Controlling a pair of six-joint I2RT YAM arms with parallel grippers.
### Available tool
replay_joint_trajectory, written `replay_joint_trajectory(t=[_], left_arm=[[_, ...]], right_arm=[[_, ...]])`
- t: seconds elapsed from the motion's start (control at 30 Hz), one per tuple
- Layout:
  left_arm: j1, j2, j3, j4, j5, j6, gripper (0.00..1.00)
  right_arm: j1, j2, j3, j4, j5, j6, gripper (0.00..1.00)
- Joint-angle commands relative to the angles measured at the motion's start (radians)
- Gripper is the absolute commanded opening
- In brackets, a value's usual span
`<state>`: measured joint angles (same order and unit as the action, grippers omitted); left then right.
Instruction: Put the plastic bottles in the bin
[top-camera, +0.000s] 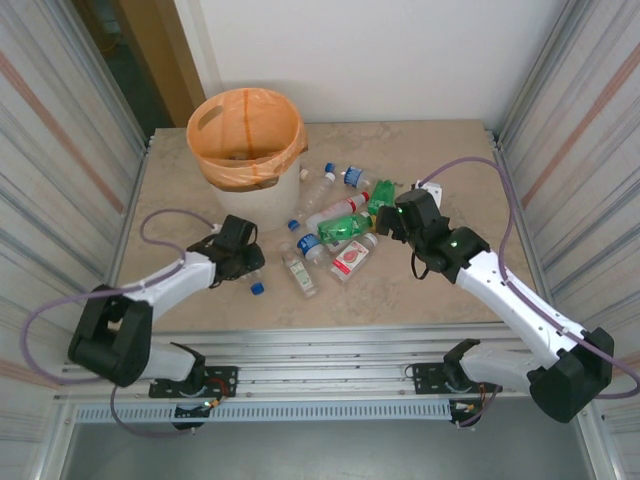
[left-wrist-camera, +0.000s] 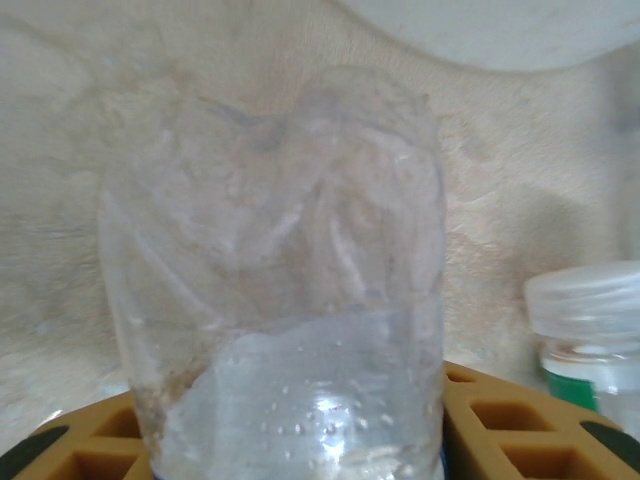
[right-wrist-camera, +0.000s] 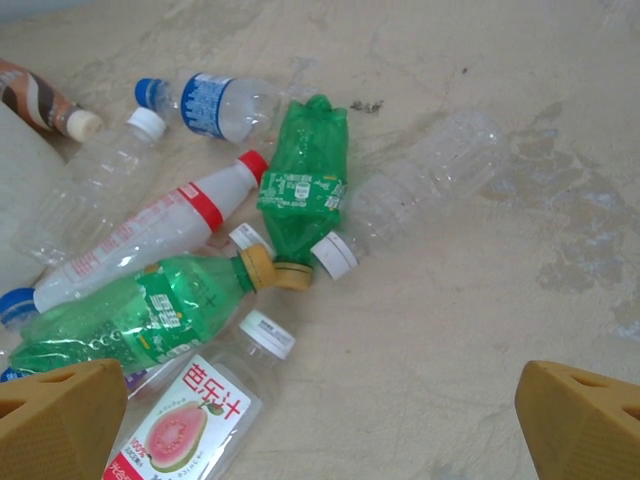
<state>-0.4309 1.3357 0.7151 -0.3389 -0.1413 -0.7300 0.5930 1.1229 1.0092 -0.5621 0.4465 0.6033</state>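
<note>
Nearest, the left gripper (top-camera: 243, 258) seems clamped on a crushed clear bottle (left-wrist-camera: 290, 300), ready to lift it. The right gripper (top-camera: 390, 222) hangs with jaws wide apart over the loose bottles (top-camera: 345, 228), choosing one. Farther back stands the bin (top-camera: 275, 195), beside them.

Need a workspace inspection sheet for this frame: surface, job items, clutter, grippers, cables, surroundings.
Surface: beige stone-look table, faintly stained.
Job's things: plastic bottles heaped mid-table; bin upright, orange-lined, rear left.
Clutter: none seen.
Grippers: left gripper low, clear bottle between its fingers, grip unconfirmed; right gripper open above the pile.
Cables: purple cables loop from both arms.
Surroundings: ribbed panels either side, white wall behind.
</note>
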Motion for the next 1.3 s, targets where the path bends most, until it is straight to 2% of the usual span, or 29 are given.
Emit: replay_joint_trajectory(t=[0.0,0.3,0.57,0.9,1.07,1.13,1.27], left_arm=[[0.006,-0.133,-0.002,-0.119,-0.078,0.013,0.32],[-0.014,-0.453,0.071,-0.260,-0.113,0.047,0.29],[-0.055,-0.542,0.222,-0.253,-0.072,0.112,0.29],[-0.057,-0.424,0.455,-0.085,-0.003,0.245,0.29],[-0.054,-0.311,0.608,-0.022,-0.030,0.335,0.29],[-0.041,-0.254,0.676,-0.009,-0.046,0.372,0.29],[0.017,-0.119,0.820,0.000,-0.011,0.405,0.29]], right_arm=[[-0.008,-0.028,-0.011,-0.006,0.022,0.035,0.98],[-0.007,-0.043,-0.020,0.014,0.011,0.033,0.98],[-0.008,-0.049,-0.031,0.016,0.014,0.045,0.98],[-0.009,-0.048,-0.031,0.021,0.024,0.053,0.98],[-0.009,-0.046,-0.032,0.015,0.051,0.071,0.98],[-0.009,-0.046,-0.032,0.012,0.065,0.082,0.98],[-0.011,-0.045,-0.030,0.007,0.072,0.090,0.98]])
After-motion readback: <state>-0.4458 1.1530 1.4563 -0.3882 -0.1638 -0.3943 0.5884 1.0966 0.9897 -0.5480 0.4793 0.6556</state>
